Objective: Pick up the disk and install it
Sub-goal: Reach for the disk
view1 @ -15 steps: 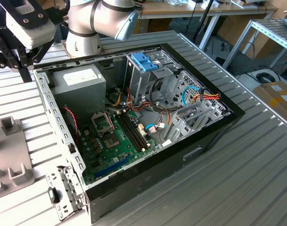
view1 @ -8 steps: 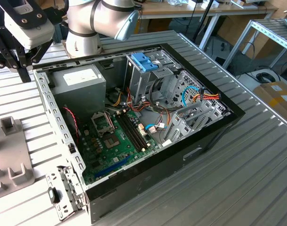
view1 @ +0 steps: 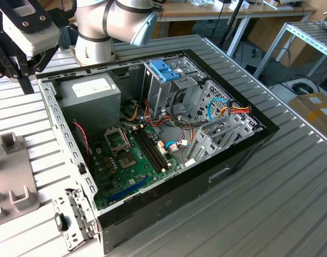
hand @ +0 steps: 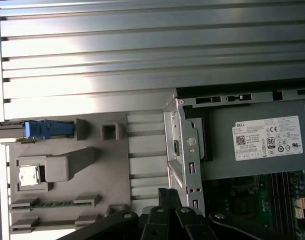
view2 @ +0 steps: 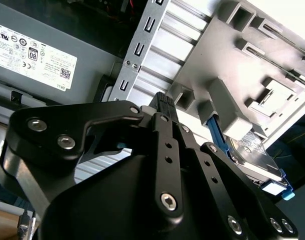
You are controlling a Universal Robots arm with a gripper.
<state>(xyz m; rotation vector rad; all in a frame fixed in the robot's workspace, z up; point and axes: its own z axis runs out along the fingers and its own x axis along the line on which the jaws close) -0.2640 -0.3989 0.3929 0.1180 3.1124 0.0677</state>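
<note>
Hand: the black linkage hand (view2: 164, 102) has its two fingers drawn together with nothing between them; it holds nothing and touches nothing.

Hand's place: it hangs above the ribbed aluminium counter (hand: 142, 60), over the border between the open black computer case (view1: 244, 160) and the flat grey plastic fixture plate (hand: 107, 170).

Disk: the flat rectangular silver-grey metal hard drive with a light blue plastic frame (view2: 255, 160) stands on edge in a holder of the fixture plate. It is outside the case and well apart from the hand, beyond the plate's raised grey blocks. In the first wrist view it shows edge-on, with the blue end of its frame towards the hand.

Case side: the grey power-supply box with a white label (hand: 227, 160) sits in the case corner nearest the hand, on the side away from the disk.

Task state: the disk is not yet picked up.

Weight and stiffness: probably dense for its size and fully rigid, so it should not flex in a grip.

Surface: the bare metal faces look smooth and likely slippery; the plastic frame should offer better friction.

Fragility: likely sensitive to knocks and drops.

Where to take hold: a pinch across the two flat faces at the exposed upper edge, or on the blue frame, seems best.
</note>
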